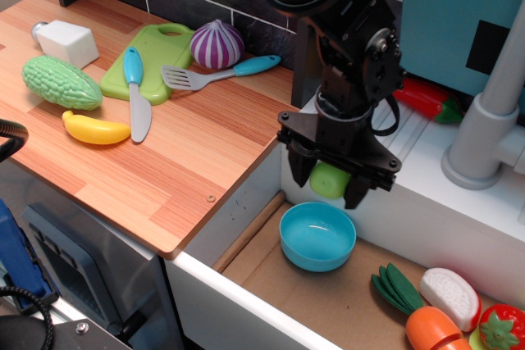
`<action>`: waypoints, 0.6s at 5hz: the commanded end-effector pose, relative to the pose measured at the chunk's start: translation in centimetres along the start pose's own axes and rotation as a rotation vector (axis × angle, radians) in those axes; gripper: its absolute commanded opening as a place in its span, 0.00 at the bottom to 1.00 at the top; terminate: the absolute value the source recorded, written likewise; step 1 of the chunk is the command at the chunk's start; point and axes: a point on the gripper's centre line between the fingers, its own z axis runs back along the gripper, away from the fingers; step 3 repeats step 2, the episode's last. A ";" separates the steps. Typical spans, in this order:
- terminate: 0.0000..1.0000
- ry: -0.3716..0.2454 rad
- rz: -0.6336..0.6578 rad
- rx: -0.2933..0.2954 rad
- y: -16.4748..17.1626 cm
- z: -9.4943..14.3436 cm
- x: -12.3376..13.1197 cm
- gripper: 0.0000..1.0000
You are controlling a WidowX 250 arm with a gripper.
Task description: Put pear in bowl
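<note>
At frame centre, the end effector (331,179) opens around the pear (330,179) just above the light-blue bowl (317,236).

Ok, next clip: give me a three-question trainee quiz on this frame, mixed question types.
1. True or false: the pear already rests inside the bowl.
2. Multiple choice: what lies on the green cutting board? A) the banana B) the blue-handled knife C) the purple onion
3. Short answer: where is the gripper relative to the bowl?

Key
1. False. The pear is still between the gripper's fingers, above the bowl's far rim.
2. B. The banana lies on the wooden counter; the purple onion sits beside the board.
3. Just above it, towards its far edge, opening around the pear.
</note>
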 end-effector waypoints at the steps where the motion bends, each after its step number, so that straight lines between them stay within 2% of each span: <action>1: 0.00 -0.072 0.019 -0.023 -0.4 1.5 0.9 1.00; 2: 1.00 -0.072 0.019 -0.023 -0.4 1.5 0.9 1.00; 3: 1.00 -0.072 0.019 -0.023 -0.4 1.5 0.9 1.00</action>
